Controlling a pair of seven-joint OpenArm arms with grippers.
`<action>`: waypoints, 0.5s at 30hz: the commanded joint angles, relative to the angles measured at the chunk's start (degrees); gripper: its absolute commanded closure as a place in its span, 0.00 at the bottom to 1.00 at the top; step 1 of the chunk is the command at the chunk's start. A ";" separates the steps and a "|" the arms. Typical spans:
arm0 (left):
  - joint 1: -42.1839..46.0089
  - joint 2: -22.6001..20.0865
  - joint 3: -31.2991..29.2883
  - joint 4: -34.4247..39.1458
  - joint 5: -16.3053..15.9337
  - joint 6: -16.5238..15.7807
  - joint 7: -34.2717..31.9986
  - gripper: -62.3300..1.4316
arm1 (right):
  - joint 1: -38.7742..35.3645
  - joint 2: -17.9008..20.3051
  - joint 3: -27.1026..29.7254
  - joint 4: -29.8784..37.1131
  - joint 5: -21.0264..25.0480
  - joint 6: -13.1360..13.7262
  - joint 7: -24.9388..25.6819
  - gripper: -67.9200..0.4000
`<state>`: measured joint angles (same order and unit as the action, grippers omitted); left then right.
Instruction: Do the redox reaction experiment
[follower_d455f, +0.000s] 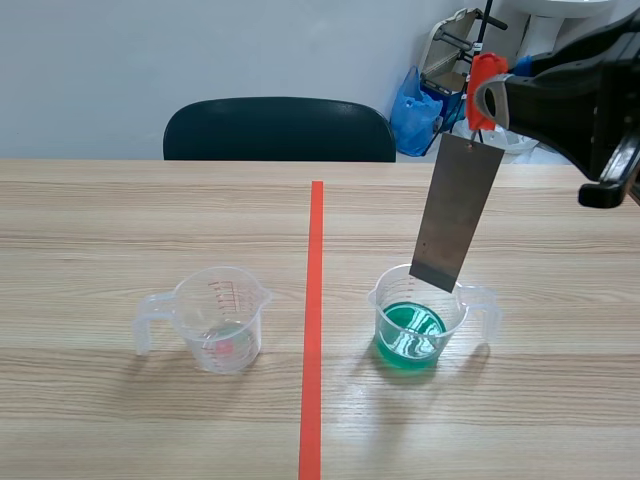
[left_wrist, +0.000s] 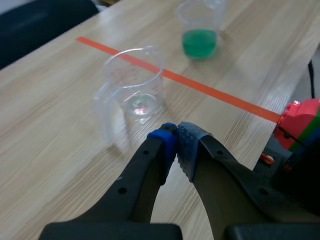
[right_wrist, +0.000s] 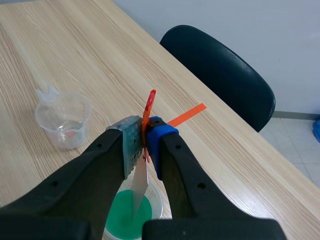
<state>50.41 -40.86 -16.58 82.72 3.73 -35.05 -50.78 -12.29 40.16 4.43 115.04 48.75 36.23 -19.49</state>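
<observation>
A grey metal strip (follower_d455f: 456, 213) hangs from an orange-red clip (follower_d455f: 484, 77) held in my right gripper (right_wrist: 145, 145), raised at the scene's upper right. The strip's lower end (right_wrist: 140, 187) hangs at the rim of a clear beaker of green liquid (follower_d455f: 411, 333), right of the tape line. A second clear beaker (follower_d455f: 219, 318) with a thin layer of clear liquid stands left of the line. My left gripper (left_wrist: 175, 135) is shut on nothing, hovering well short of that beaker (left_wrist: 135, 82); the green beaker (left_wrist: 200, 30) stands farther ahead.
An orange-red tape line (follower_d455f: 314, 320) runs down the middle of the wooden table. A black chair (follower_d455f: 279, 130) stands behind the far edge. A blue bag (follower_d455f: 413, 112) and other clutter sit at the back right.
</observation>
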 joint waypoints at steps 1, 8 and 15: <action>-4.13 -0.79 3.30 0.59 -4.35 -0.31 1.73 0.94 | 0.55 0.63 0.50 0.94 0.96 -0.17 1.14 0.98; -26.12 -3.13 21.68 0.59 -15.26 -0.31 20.28 0.94 | 0.55 0.63 0.50 0.94 0.96 -0.17 1.14 0.98; -46.27 -1.44 38.93 0.59 -25.20 -0.04 32.70 0.94 | 0.52 0.63 0.50 0.94 0.96 -0.17 1.14 0.98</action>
<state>4.67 -43.27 23.16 82.67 -20.49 -35.03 -17.87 -12.29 40.16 4.43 115.04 48.73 36.23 -19.46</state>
